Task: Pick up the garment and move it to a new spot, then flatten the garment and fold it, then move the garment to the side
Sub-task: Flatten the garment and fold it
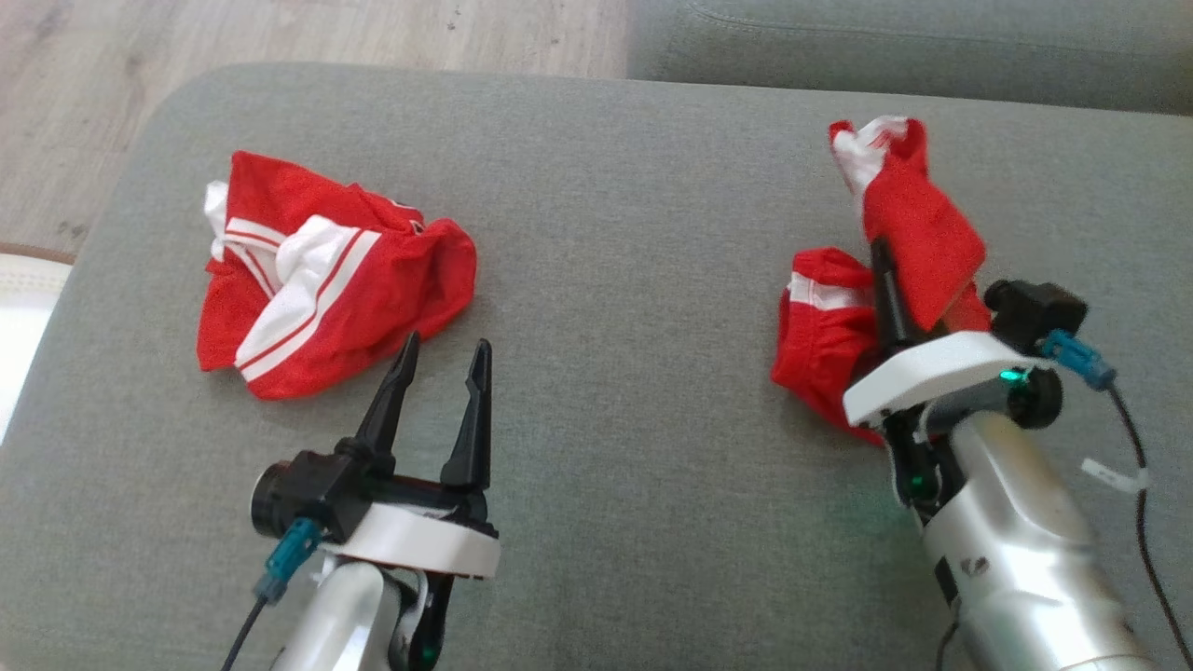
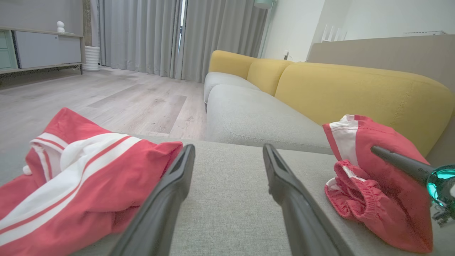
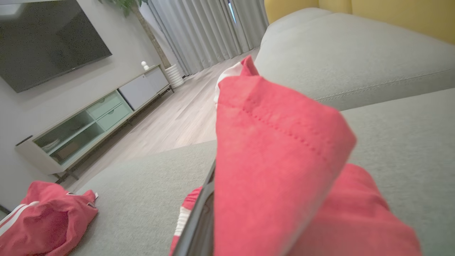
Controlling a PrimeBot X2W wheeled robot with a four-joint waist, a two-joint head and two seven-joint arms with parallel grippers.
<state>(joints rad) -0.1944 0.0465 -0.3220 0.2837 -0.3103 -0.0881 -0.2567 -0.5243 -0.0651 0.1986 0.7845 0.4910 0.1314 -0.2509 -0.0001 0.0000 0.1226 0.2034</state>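
The right gripper (image 1: 887,289) is mostly buried. One dark finger shows along the edge of the garment (image 1: 918,224), and the tips are lost under a draped red fold. Its jaws are pinched tight on that cloth. In the right wrist view the fold sits so close to the lens that it blurs (the stitched hem line is still readable).

The garment lies at the right side of the grey cushion (image 1: 634,233). It is partly lifted, with a white-banded end standing up and a gathered, elastic-looking bunch resting on the fabric below.

The left gripper (image 1: 445,343) hovers with its two tapered black fingers spread and nothing between them, just beside a second red garment (image 1: 317,280). That one is crumpled, a thin smooth knit with white panels and stripes, and its left end is cut off in the left wrist view.

The cushion is a coarse, flat weave with rounded corners, and pale wood floor (image 1: 280,37) shows beyond it.
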